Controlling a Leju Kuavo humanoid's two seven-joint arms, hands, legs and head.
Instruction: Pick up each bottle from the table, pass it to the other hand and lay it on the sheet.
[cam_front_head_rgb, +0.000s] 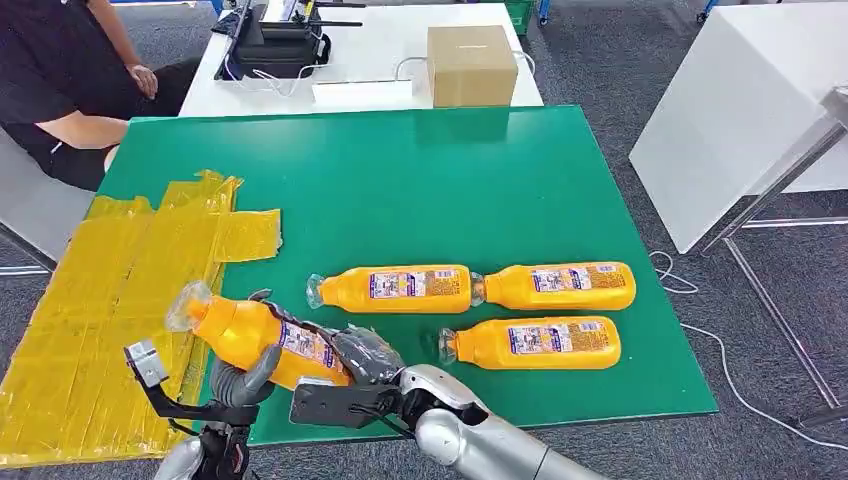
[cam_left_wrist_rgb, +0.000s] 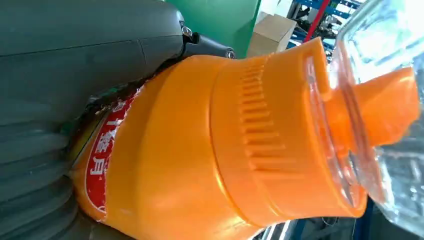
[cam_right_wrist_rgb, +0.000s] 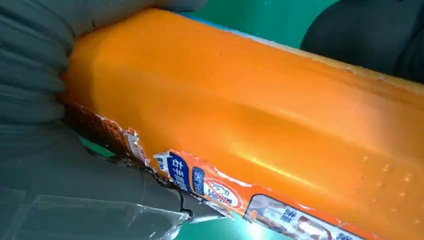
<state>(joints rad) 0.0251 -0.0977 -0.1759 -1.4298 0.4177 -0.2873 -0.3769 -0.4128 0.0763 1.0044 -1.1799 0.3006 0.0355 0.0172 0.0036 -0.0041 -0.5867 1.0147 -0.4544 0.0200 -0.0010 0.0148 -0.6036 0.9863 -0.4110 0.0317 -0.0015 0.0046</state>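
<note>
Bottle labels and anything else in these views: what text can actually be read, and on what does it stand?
Nothing can be quoted with confidence.
On the held bottle, red label patch: white characters, sideways and partly hidden, unreadable.
Same bottle, torn label: white characters on blue, too blurred.
On the three lying bottles: label print too small.
On the cardboard box: no readable print.

The sheet (cam_front_head_rgb: 110, 290) lay over the table's (cam_front_head_rgb: 420, 170) left edge. A held bottle (cam_front_head_rgb: 255, 338) hung above the near edge, just right of the sheet, between the left hand (cam_front_head_rgb: 243, 378) and right hand (cam_front_head_rgb: 360, 362). Three bottles lay on their sides toward the near right corner: two (cam_front_head_rgb: 395, 288) (cam_front_head_rgb: 560, 286) end to end, one (cam_front_head_rgb: 535, 343) nearer. A box (cam_front_head_rgb: 470, 62) sat on the desk (cam_front_head_rgb: 380, 50) behind the far edge.
</note>
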